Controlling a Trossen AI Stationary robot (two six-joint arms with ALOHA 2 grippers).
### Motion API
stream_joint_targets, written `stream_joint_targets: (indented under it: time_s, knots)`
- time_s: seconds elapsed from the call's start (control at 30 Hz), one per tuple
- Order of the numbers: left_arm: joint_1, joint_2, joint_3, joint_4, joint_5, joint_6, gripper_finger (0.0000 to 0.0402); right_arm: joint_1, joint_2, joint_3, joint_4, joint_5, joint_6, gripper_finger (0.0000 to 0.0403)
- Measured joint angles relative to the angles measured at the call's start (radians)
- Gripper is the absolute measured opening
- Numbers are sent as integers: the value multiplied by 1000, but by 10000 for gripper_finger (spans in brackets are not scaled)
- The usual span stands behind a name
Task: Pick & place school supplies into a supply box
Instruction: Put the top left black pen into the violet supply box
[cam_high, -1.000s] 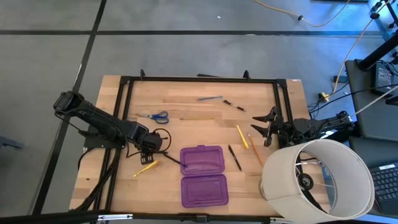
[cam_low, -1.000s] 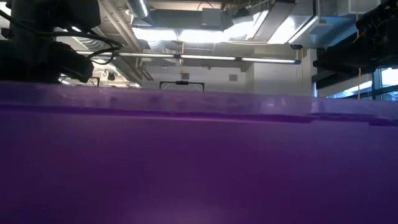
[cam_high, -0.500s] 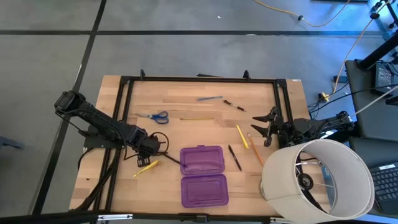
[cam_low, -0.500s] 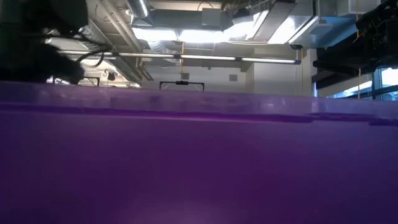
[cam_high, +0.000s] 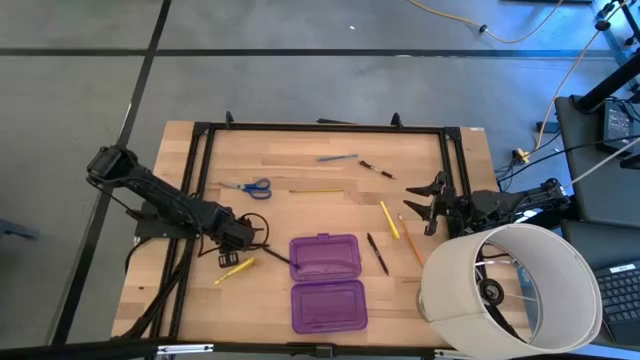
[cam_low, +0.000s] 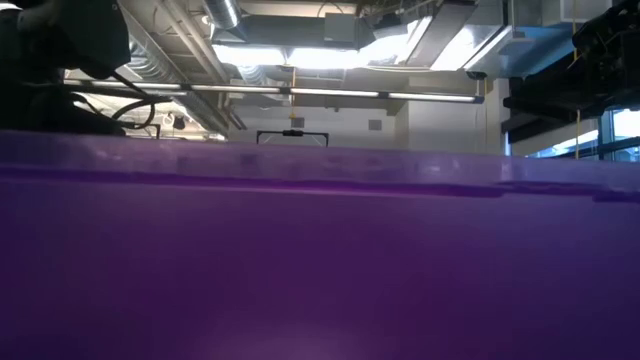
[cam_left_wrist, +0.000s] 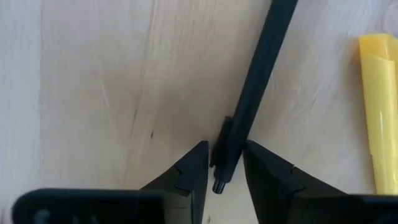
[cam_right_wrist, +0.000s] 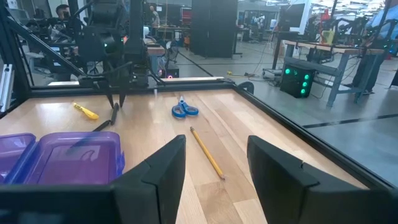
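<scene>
The open purple supply box lies with both halves flat near the table's near edge, and its wall fills the low view. My left gripper points down just left of the box and is closing around a black pen. That pen lies on the wood beside a yellow marker. My right gripper waits open at the table's right edge. The blue-handled scissors, several pencils and the other pens lie scattered on the table. My left gripper is closing on the black pen at its clip end, not yet pinching it between its two fingers. It comes from above, pointing down, with the fingers across the pen. The pen's body lies on the table and runs away from the fingers toward the box.
A large white cylinder stands at the near right corner. Beyond the box lie a thin pencil, a blue pen and a black pen. Right of the box are a yellow pencil, an orange pencil and another black pen.
My left gripper has drifted a little toward the table's left and near edges, away from the box. The box, the supplies and my right arm have stayed where they were.
</scene>
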Motion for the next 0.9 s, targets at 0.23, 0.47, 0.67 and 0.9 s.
stream_joint_targets:
  time_s: [0.23,0.47,0.67,0.9]
  knots:
    - [-1,0,-1,2,-24,80,58,0,0,0,0,0,-1,176]
    - [-1,-7,-2,11,-37,90,38,0,0,0,0,0,-4,176]
    - [0,-5,18,5,-44,66,39,0,0,0,0,0,-5,176]
    - [0,-2,92,-12,-66,62,40,0,0,0,0,0,-5,176]
